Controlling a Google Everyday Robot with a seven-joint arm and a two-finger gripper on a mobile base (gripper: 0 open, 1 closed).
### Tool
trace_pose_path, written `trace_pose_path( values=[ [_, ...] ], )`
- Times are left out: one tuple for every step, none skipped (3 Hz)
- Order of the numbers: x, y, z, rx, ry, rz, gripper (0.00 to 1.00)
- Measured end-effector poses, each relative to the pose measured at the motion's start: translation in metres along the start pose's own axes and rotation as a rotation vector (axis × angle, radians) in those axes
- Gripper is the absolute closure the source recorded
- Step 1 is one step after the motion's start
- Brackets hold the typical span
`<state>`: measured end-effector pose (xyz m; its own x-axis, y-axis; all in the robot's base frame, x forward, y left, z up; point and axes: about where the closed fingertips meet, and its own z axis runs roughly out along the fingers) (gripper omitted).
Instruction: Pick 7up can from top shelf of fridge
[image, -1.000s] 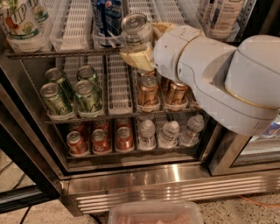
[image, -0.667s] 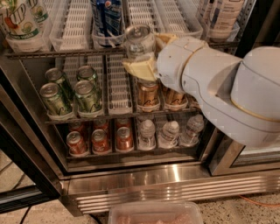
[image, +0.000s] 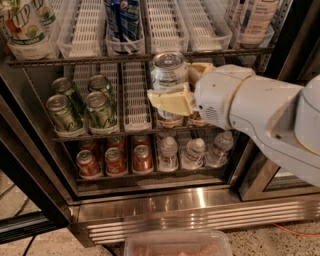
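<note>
A: Item 1, pincer (image: 172, 84) – loc & state?
B: Centre frame, in front of fridge (image: 165, 212), level w/ dark front rail of top shelf (image: 100, 58). Clamped on silver-topped can (image: 169, 67): one pale yellow finger (image: 172, 100) across can's front, the other behind it at right. Can upright, label not legible.
A: Item 2, 7up can (image: 20, 25)?
B: Far left of top shelf, upright, white w/ green "UP" lettering showing; top cut by frame edge. Well apart from pincer.
A: Other stock, top shelf?
B: Blue Pepsi can (image: 121, 20) in a white slotted lane, left of centre; more lanes (image: 165, 22) to its right. Pale bottles (image: 252, 20) far right.
A: Lower racks?
B: Mid rack: 4 short green cans (image: 100, 107) at left; gold-brown cans partly hidden behind pincer. Bottom rack: 3 red cans (image: 115, 160) in front row at left, 3 clear bottles (image: 192, 150) at right.
A: Floor?
B: Clear plastic tub (image: 177, 242) below steel base grille, at bottom edge of frame
</note>
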<state>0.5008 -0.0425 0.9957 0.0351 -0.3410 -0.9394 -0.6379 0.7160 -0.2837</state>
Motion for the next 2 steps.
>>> trace_pose_path(
  values=[
    [-0.009,0.007,-0.007,-0.1,-0.024,0.051,1.0],
    [-0.021,0.017,-0.008,-0.218,-0.048,0.08,1.0]
  ],
)
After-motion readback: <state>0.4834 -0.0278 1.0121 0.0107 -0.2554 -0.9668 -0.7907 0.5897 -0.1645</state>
